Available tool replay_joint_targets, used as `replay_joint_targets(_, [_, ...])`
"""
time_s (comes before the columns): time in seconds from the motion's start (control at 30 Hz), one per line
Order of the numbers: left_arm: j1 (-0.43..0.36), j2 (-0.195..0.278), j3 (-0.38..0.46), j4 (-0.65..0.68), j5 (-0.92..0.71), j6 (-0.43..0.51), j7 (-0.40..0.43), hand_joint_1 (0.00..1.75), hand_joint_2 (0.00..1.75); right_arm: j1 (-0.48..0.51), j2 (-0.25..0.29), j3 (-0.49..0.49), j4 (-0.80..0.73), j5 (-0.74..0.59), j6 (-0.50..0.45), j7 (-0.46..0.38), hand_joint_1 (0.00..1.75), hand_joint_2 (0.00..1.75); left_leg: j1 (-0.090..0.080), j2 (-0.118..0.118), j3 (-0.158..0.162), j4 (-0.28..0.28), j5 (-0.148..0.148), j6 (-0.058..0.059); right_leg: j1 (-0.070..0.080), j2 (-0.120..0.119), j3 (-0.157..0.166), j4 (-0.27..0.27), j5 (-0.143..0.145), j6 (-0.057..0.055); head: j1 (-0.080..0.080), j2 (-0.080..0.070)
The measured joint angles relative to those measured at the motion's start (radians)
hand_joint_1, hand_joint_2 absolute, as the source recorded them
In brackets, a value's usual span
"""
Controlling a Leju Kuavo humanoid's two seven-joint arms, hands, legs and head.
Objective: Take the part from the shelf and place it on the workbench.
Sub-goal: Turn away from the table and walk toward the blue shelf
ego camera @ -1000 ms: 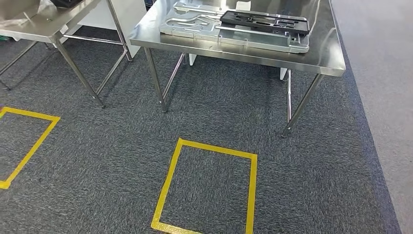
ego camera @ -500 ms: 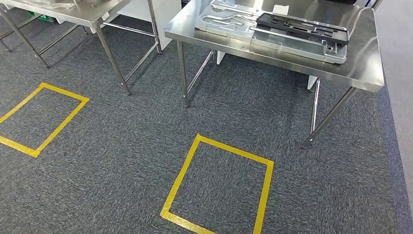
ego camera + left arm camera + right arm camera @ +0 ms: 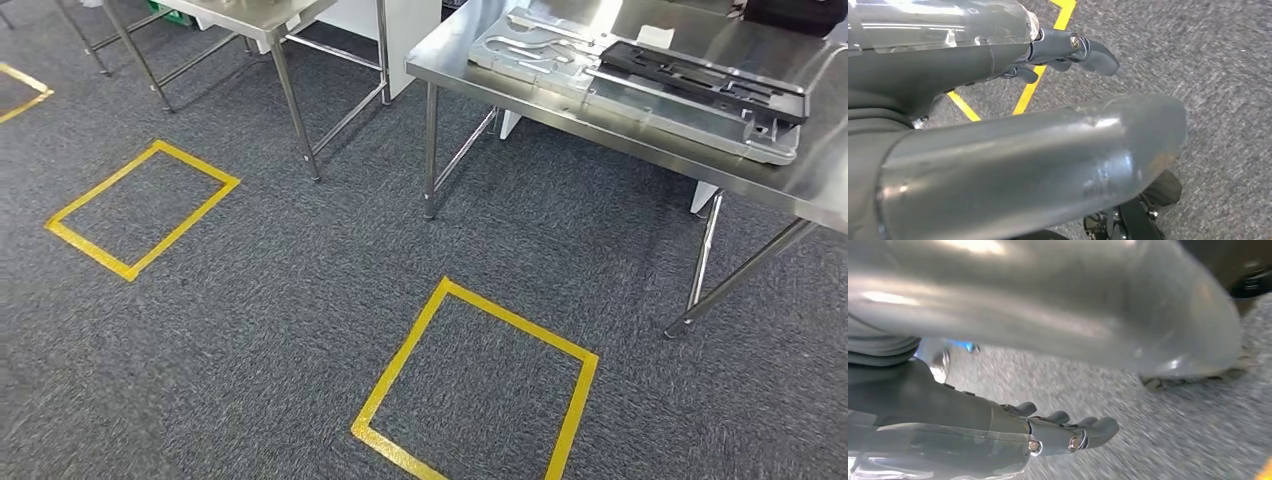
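Looking down from the head view, a stainless steel worktop (image 3: 520,85) stands at the upper right on thin metal legs over dark grey carpet (image 3: 260,300). On it lies a large silver metal fixture plate (image 3: 545,50) with curved channels cut into its face, and a flat black part (image 3: 700,78) with slotted openings rests on top of that plate, toward the worktop's right side. A small white slip (image 3: 655,35) lies on the worktop just beyond the black part. A second steel worktop (image 3: 262,15) stands at the upper left, well apart from the first. Three squares of yellow tape are marked on the carpet: one square (image 3: 475,385) lies in front of the near worktop, another square (image 3: 143,208) lies to the left, and a third shows partly at the far upper left. In the left wrist view, the left hand (image 3: 1048,55) hangs over the carpet with its dark fingers (image 3: 1095,52) loosely extended and nothing in its hold. In the right wrist view, the right hand (image 3: 1048,432) likewise hangs above the carpet, its fingers (image 3: 1098,430) stretched out side by side and holding nothing; this picture is blurred.
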Motion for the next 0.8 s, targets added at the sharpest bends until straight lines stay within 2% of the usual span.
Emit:
replay_joint_targets(0.03, [0.000, 0.000, -0.005, 0.000, -0.007, 0.001, 0.003, 0.00, 0.00, 0.000, -0.003, 0.000, 0.000, 0.006, -0.004, -0.004, 0.00, 0.00, 0.002, -0.019, -0.005, 0.001, 0.003, -0.009, 0.001, 0.017, 0.026, -0.061, 0.025, -0.005, 0.000, 0.000])
replay_joint_targets(0.07, [0.001, 0.000, -0.009, 0.000, -0.012, 0.001, 0.004, 0.00, 0.00, -0.001, -0.005, 0.000, 0.000, 0.011, -0.008, -0.006, 0.00, 0.00, 0.001, -0.036, -0.011, 0.002, 0.006, -0.019, 0.000, 0.026, 0.039, -0.095, 0.034, -0.011, 0.000, 0.000])
replay_joint_targets(0.1, [0.003, 0.001, -0.009, 0.000, -0.013, 0.001, 0.005, 0.00, 0.00, -0.002, -0.005, 0.000, 0.000, 0.013, -0.008, -0.006, 0.00, 0.00, 0.001, -0.034, -0.014, 0.005, 0.005, -0.024, -0.002, 0.014, 0.041, -0.099, 0.037, -0.016, 0.000, 0.000])
replay_joint_targets(0.13, [0.005, 0.002, -0.010, 0.000, -0.014, 0.002, 0.006, 0.00, 0.00, -0.002, -0.006, 0.000, 0.000, 0.015, -0.010, -0.006, 0.00, 0.00, 0.000, -0.018, -0.022, 0.020, -0.006, -0.029, -0.005, 0.001, 0.042, -0.104, 0.040, -0.022, -0.003, 0.000])
replay_joint_targets(0.17, [0.005, 0.003, -0.011, 0.000, -0.014, 0.002, 0.006, 0.00, 0.00, -0.001, -0.007, 0.000, 0.000, 0.017, -0.011, -0.006, 0.00, 0.00, -0.002, 0.007, -0.039, 0.055, -0.029, -0.034, -0.008, -0.014, 0.044, -0.109, 0.043, -0.028, -0.007, 0.000])
replay_joint_targets(0.2, [0.004, 0.003, -0.012, 0.000, -0.015, 0.002, 0.006, 0.00, 0.00, 0.001, -0.007, 0.000, 0.000, 0.019, -0.013, -0.006, 0.00, 0.00, -0.001, 0.038, -0.063, 0.112, -0.063, -0.037, -0.006, -0.030, 0.044, -0.111, 0.043, -0.031, -0.011, 0.000])
replay_joint_targets(0.23, [0.003, 0.003, -0.013, 0.000, -0.017, 0.001, 0.006, 0.00, 0.00, 0.003, -0.007, 0.000, 0.000, 0.021, -0.016, -0.006, 0.00, 0.00, 0.000, 0.058, -0.094, 0.181, -0.100, -0.040, -0.005, -0.045, 0.044, -0.110, 0.042, -0.034, -0.014, 0.000])
replay_joint_targets(0.27, [0.003, 0.002, -0.015, 0.000, -0.019, 0.001, 0.006, 0.00, 0.00, 0.005, -0.007, 0.000, 0.000, 0.022, -0.018, -0.006, 0.00, 0.00, 0.002, 0.069, -0.122, 0.246, -0.128, -0.044, -0.003, -0.060, 0.043, -0.110, 0.041, -0.035, -0.015, 0.000])
replay_joint_targets(0.3, [0.003, 0.002, -0.016, 0.000, -0.021, 0.000, 0.006, 0.00, 0.00, 0.005, -0.007, 0.000, 0.000, 0.023, -0.020, -0.006, 0.00, 0.00, 0.004, 0.073, -0.136, 0.283, -0.138, -0.046, -0.002, -0.075, 0.042, -0.109, 0.040, -0.036, -0.015, 0.000])
replay_joint_targets(0.33, [0.005, 0.002, -0.017, 0.000, -0.022, 0.000, 0.006, 0.00, 0.00, 0.004, -0.007, 0.000, 0.000, 0.023, -0.021, -0.006, 0.00, 0.00, 0.006, 0.076, -0.131, 0.281, -0.129, -0.047, -0.001, -0.089, 0.042, -0.108, 0.039, -0.035, -0.015, 0.000])
replay_joint_targets(0.37, [0.006, 0.002, -0.018, 0.000, -0.023, 0.000, 0.006, 0.00, 0.00, 0.004, -0.007, 0.000, 0.000, 0.024, -0.021, -0.006, 0.00, 0.00, 0.006, 0.082, -0.104, 0.237, -0.102, -0.046, -0.001, -0.101, 0.044, -0.107, 0.037, -0.034, -0.015, 0.000])
replay_joint_targets(0.4, [0.006, 0.002, -0.020, 0.000, -0.024, 0.000, 0.006, 0.00, 0.00, 0.003, -0.007, 0.000, 0.000, 0.024, -0.021, -0.006, 0.00, 0.00, 0.006, 0.095, -0.062, 0.164, -0.068, -0.044, -0.001, -0.113, 0.046, -0.106, 0.035, -0.031, -0.015, 0.000])
replay_joint_targets(0.47, [0.004, 0.003, -0.024, 0.000, -0.027, 0.000, 0.006, 0.00, 0.00, 0.002, -0.007, 0.000, 0.000, 0.024, -0.021, -0.006, 0.00, 0.00, -0.001, 0.131, 0.007, 0.035, -0.028, -0.034, 0.004, -0.134, 0.052, -0.104, 0.029, -0.023, -0.014, 0.000])
replay_joint_targets(0.5, [0.004, 0.003, -0.026, 0.000, -0.029, 0.000, 0.006, 0.00, 0.00, 0.002, -0.007, 0.000, 0.000, 0.025, -0.020, -0.007, 0.00, 0.00, -0.004, 0.142, 0.022, 0.006, -0.023, -0.029, 0.006, -0.142, 0.054, -0.103, 0.027, -0.018, -0.013, 0.000])
replay_joint_targets(0.53, [0.004, 0.003, -0.027, 0.000, -0.030, 0.000, 0.005, 0.00, 0.00, 0.000, -0.007, 0.000, 0.000, 0.025, -0.020, -0.007, 0.00, 0.00, -0.007, 0.141, 0.022, -0.001, -0.025, -0.025, 0.008, -0.150, 0.055, -0.103, 0.027, -0.013, -0.012, 0.000])
replay_joint_targets(0.57, [0.006, 0.003, -0.027, 0.000, -0.031, 0.000, 0.005, 0.00, 0.00, -0.002, -0.007, 0.000, 0.000, 0.027, -0.020, -0.008, 0.00, 0.00, -0.006, 0.130, 0.019, -0.003, -0.022, -0.019, 0.009, -0.158, 0.058, -0.104, 0.026, -0.008, -0.011, 0.000])
replay_joint_targets(0.6, [0.008, 0.003, -0.028, 0.000, -0.031, 0.000, 0.005, 0.00, 0.00, -0.005, -0.008, 0.000, 0.000, 0.028, -0.020, -0.010, 0.00, 0.00, -0.004, 0.121, 0.020, -0.006, -0.019, -0.014, 0.007, -0.156, 0.060, -0.102, 0.023, -0.002, -0.010, 0.000])
replay_joint_targets(0.67, [0.010, 0.002, -0.028, 0.000, -0.031, 0.000, 0.005, 0.00, 0.00, -0.007, -0.009, 0.000, 0.000, 0.030, -0.020, -0.012, 0.00, 0.00, 0.001, 0.103, 0.022, -0.014, -0.011, 0.000, 0.003, -0.113, 0.046, -0.062, -0.010, 0.007, -0.007, 0.000])
replay_joint_targets(0.73, [0.007, 0.002, -0.029, 0.000, -0.031, 0.000, 0.005, 0.00, 0.00, -0.004, -0.009, 0.000, 0.000, 0.030, -0.020, -0.013, 0.00, 0.00, 0.002, 0.084, 0.020, -0.016, -0.006, 0.009, -0.001, -0.058, -0.010, 0.059, -0.078, 0.012, -0.002, 0.000])
replay_joint_targets(0.77, [0.007, 0.002, -0.029, 0.000, -0.031, 0.000, 0.005, 0.00, 0.00, -0.003, -0.009, 0.000, 0.000, 0.030, -0.020, -0.013, 0.00, 0.00, 0.001, 0.072, 0.017, -0.016, -0.005, 0.010, -0.001, -0.048, -0.044, 0.127, -0.106, 0.013, -0.001, 0.000])
replay_joint_targets(0.8, [0.006, 0.002, -0.030, 0.000, -0.031, 0.000, 0.005, 0.00, 0.00, -0.002, -0.009, -0.001, 0.000, 0.030, -0.020, -0.013, 0.00, 0.00, 0.000, 0.060, 0.016, -0.015, -0.004, 0.011, -0.001, -0.044, -0.070, 0.176, -0.117, 0.013, -0.001, 0.000])
